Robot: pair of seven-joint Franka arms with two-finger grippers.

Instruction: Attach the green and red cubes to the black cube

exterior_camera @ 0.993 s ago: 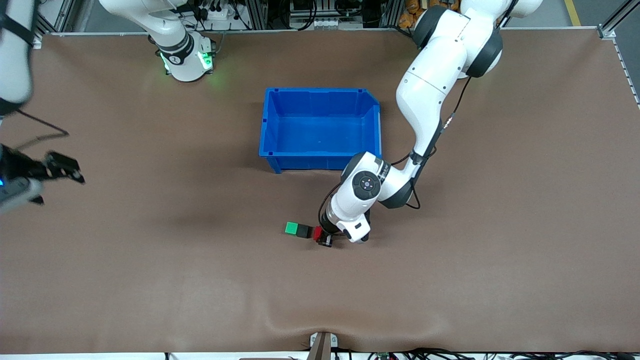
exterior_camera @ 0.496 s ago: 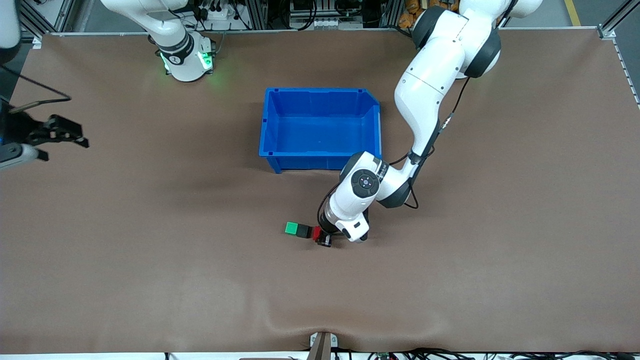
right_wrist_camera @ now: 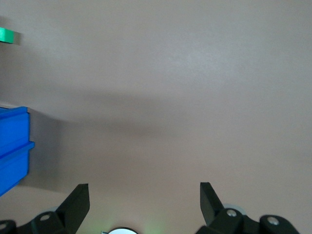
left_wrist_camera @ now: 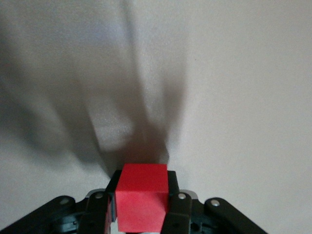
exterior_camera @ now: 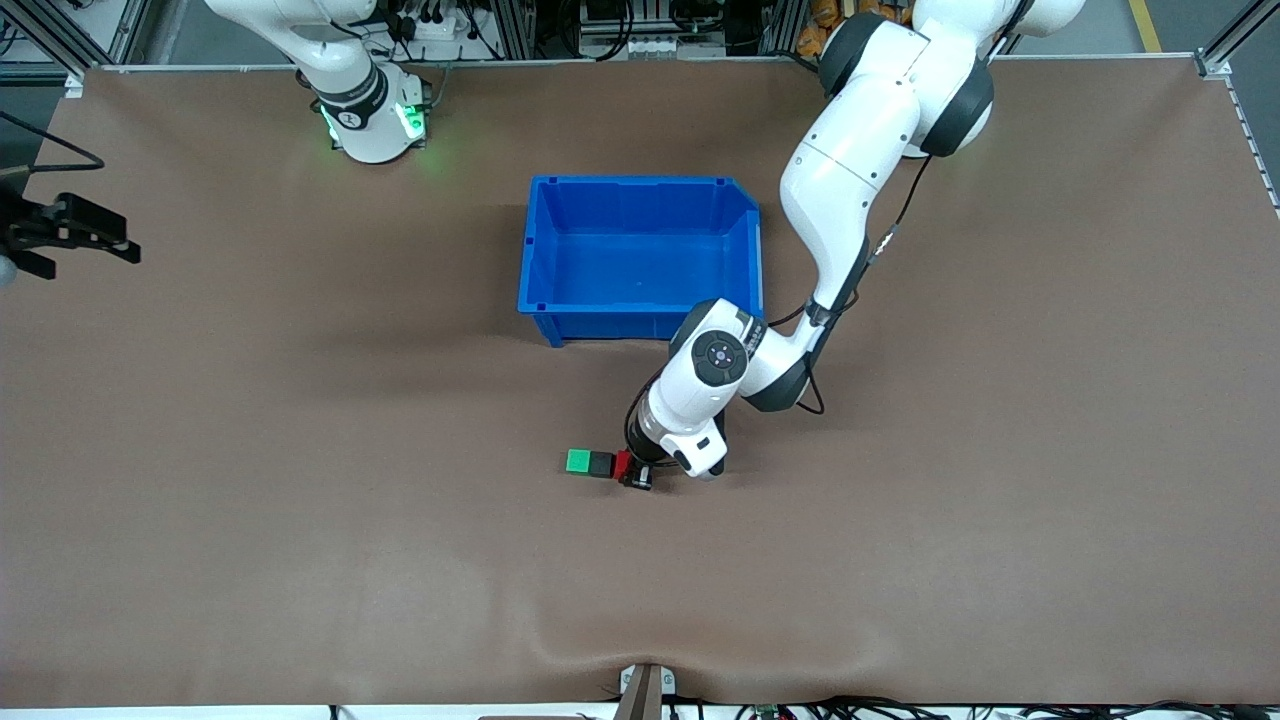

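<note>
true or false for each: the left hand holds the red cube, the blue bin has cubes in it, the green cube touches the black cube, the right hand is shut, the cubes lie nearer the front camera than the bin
1. The left hand holds the red cube. True.
2. The blue bin has cubes in it. False: nothing shows inside it.
3. The green cube touches the black cube. True.
4. The right hand is shut. False: it is open, holding nothing, near the right arm's end of the table.
5. The cubes lie nearer the front camera than the bin. True.
</note>
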